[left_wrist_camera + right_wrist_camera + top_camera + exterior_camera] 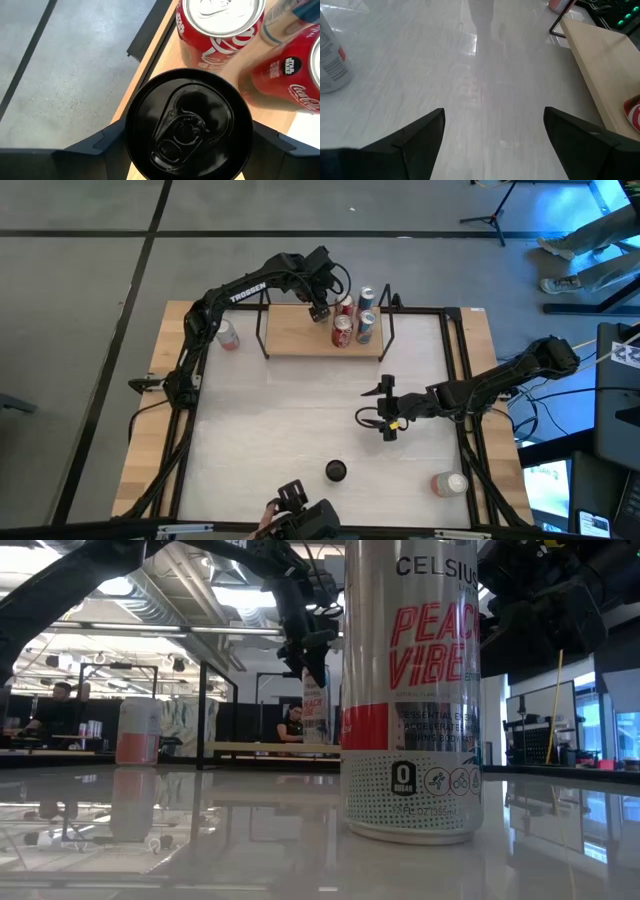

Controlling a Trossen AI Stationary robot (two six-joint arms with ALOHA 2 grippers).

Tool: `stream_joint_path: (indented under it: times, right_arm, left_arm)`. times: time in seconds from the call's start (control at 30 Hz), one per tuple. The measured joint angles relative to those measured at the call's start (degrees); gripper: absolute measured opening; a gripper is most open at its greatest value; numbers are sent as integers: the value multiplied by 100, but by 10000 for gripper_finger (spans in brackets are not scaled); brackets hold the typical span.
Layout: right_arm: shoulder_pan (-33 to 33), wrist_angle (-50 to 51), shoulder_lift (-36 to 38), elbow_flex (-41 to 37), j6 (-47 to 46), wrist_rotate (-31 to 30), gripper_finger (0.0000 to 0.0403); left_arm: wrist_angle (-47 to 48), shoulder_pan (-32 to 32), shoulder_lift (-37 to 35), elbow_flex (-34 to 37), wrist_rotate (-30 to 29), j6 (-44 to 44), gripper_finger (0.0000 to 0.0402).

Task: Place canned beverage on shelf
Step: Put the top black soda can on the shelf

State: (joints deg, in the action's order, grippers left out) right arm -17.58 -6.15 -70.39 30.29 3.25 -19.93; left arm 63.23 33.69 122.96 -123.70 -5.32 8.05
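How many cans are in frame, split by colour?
Red cola cans: 2, both on the shelf
Blue-and-silver cans: 2, on the shelf
Black-topped Celsius cans: 2, one in the left gripper
Pink-and-white cans: 2, on the table
Total: 8

The small light-wood shelf with black wire uprights point(300, 340) sits at the far edge of the whitish tabletop point(290, 420), carrying a cluster of red and blue cans point(352, 318) at its right end, with the left gripper point(320, 310) just left of them around a black-topped can point(189, 131). A pink-and-white can point(229, 335) stands off the shelf's left end. The right gripper point(388, 410) hangs over mid-table, a black-topped can point(336, 471) nearer the front and a pale can point(450, 483) standing at the front right.
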Motion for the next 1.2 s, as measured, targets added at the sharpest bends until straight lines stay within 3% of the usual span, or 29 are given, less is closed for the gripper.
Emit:
stream_joint_path:
  times: [0.13, 0.23, 0.47, 1.2]
  right_arm:
    - [0, 0, 0, 1, 0, 1, 337]
    - [-2, 3, 0, 1, 0, 1, 337]
    - [0, 13, 0, 1, 0, 1, 337]
    - [0, 24, 0, 1, 0, 3, 337]
  left_arm:
    - [-3, -10, 11, 0, -97, 2, 275]
    - [-18, -42, 11, 0, -488, -17, 284]
    - [2, -50, 11, 0, 17, 7, 293]
    - [-57, -44, 11, 0, -400, 15, 287]
